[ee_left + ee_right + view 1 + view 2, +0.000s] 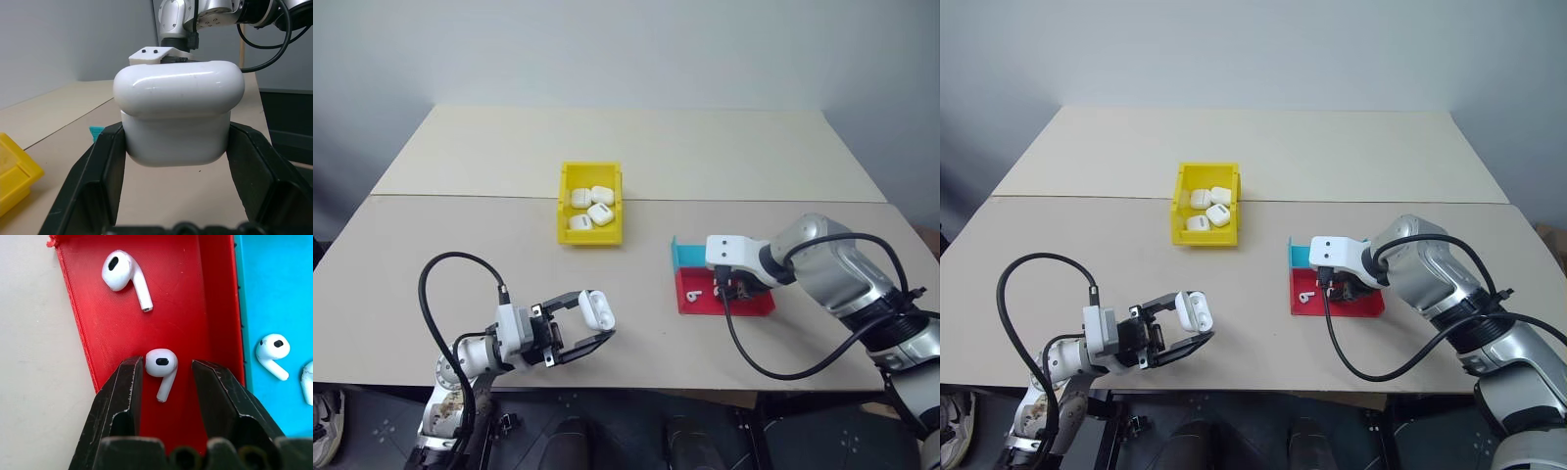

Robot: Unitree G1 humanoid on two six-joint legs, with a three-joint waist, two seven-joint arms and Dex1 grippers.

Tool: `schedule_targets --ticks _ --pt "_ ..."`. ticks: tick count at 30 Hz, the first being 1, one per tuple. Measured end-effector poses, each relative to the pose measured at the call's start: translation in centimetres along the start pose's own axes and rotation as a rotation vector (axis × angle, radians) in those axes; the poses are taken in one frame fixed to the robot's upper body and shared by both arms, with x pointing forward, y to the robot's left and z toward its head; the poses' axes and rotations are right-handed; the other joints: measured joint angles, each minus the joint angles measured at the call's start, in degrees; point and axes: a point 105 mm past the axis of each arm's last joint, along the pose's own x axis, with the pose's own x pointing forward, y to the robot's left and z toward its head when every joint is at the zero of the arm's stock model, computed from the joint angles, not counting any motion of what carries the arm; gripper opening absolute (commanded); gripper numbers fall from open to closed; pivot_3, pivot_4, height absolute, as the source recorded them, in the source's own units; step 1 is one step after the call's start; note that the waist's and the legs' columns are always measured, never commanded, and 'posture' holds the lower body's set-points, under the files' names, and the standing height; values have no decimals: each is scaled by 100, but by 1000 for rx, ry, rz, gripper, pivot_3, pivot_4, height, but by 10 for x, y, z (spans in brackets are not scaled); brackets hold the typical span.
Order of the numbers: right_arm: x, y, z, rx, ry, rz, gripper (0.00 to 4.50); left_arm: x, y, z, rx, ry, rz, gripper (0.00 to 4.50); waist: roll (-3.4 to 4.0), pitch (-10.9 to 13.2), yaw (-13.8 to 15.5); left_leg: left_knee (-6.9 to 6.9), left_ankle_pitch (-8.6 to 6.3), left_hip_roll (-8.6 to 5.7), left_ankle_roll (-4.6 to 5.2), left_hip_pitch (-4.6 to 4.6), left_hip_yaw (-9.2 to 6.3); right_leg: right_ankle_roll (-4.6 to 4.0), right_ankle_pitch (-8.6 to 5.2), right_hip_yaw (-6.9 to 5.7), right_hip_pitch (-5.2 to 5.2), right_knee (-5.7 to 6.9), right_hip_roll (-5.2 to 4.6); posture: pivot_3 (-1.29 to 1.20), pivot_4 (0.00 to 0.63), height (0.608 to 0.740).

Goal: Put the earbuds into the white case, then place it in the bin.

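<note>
Beige surface (460, 235) under everything. On it, yellow bin (590, 204) as the landmark, four closed white cases (591, 209) inside, lying loose on its floor. Nearer the robot's right side than the bin, apart from it: shallow tray (724, 291), red section alongside a blue section.

Nearer the robot's left side than the bin, well apart and closer to the robot's body: left tool (592, 325), fingers clamped on the white case (179, 115), lid seam visible, case raised off the surface between both black fingers (102, 176).

Over the tray, away from the bin: right tool (166, 369), pointed down into the red section, partly open, fingers on either side of one of the earbuds (162, 366); one finger looks about touching it, firm grip cannot be told. Second earbud (124, 276) loose in the same red section. Third earbud (273, 352) in the blue section, another at that section's edge.
</note>
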Motion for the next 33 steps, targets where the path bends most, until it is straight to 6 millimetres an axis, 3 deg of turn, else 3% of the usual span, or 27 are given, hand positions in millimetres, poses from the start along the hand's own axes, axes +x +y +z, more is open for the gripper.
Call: schedule_targets --ticks 2,3,17,21,25,29,33 --pt "0 1 0 -2 -1 7 725 0 0 0 0 3 2 2781 0 0 1 0 0 0 0 -1 0 0 0 0 -1 0 0 0 150 740" --pt "0 1 1 -3 -2 9 660 0 1 -1 -1 11 3 2781 0 0 2 0 0 0 0 -1 0 0 0 0 -1 0 0 0 150 740" --pt "-1 0 8 -22 -22 -14 660 0 1 0 -12 45 -8 2781 0 0 -2 -2 0 0 0 -9 0 0 0 0 -11 1 1 0 150 740" --pt "-29 -3 19 -14 -112 -81 660 -3 8 2 5 76 -18 2781 1 1 24 -2 0 0 0 -32 -5 0 0 -4 -29 2 0 0 150 740" --pt "-62 -1 14 28 -219 -102 660 -4 20 13 47 104 16 2781 0 1 68 0 0 -1 0 -29 -4 0 1 -7 -19 -8 -4 0 150 740" --pt "-77 4 22 26 -356 -50 660 7 28 26 70 65 75 2781 0 1 15 -2 0 0 0 -22 -4 0 1 -5 -18 -1 0 0 150 740" --pt "-95 -5 35 24 -493 -72 660 12 30 32 71 40 116 2781 0 1 -51 -6 0 3 0 -21 -5 -2 2 -1 -21 1 4 0 150 740"
